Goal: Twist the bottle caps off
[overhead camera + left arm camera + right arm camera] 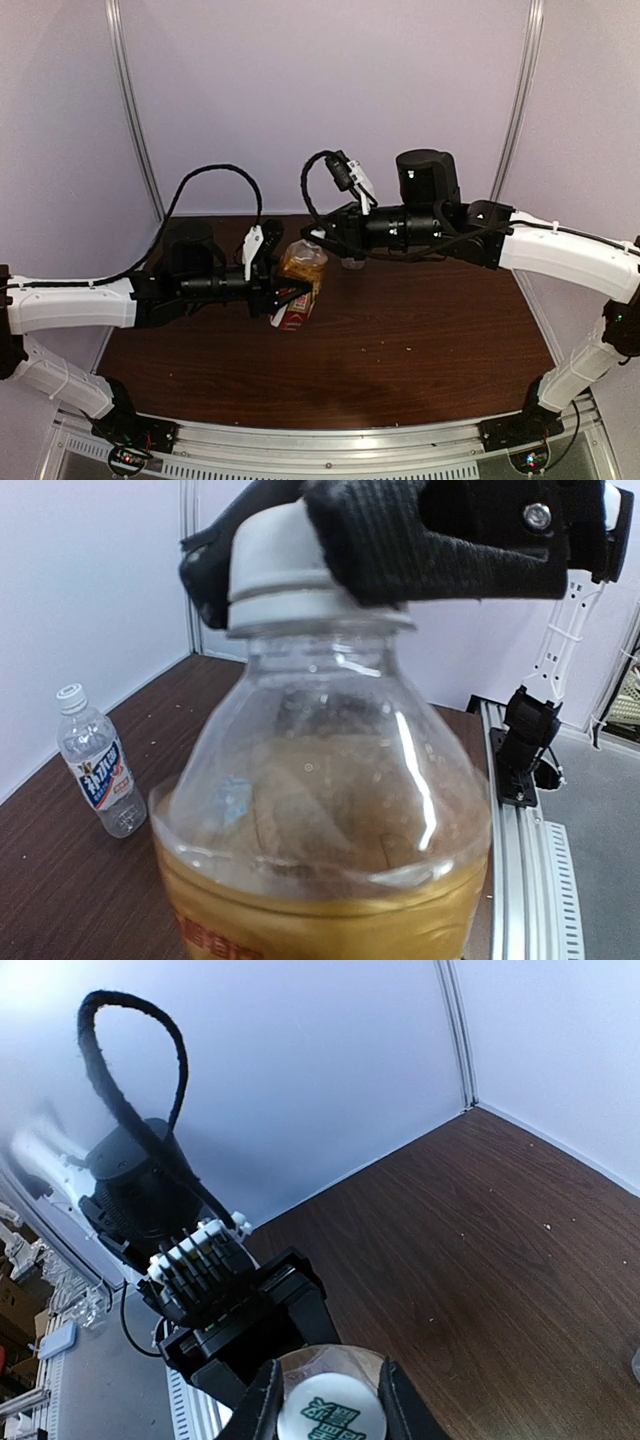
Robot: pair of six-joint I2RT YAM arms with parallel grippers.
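Observation:
The amber-brown bottle (303, 264) with a red-white label is held tilted over the table in my left gripper (290, 294), which is shut round its body. It fills the left wrist view (320, 820), where my left fingers are hidden behind it. Its white cap (285, 565) sits on the neck, and my right gripper (318, 238) is shut on it. In the right wrist view the cap top (332, 1415), with green print, lies between my right fingers (262, 1400). The clear bottle (100, 775) with a white-blue label stands upright on the table, its white cap (70, 692) on.
The dark wooden table (420, 350) has pale walls behind and at both sides. A metal rail (330, 445) runs along the near edge. The clear bottle (352, 264) stands just under my right arm. The right arm's base (530, 730) sits at the table's edge.

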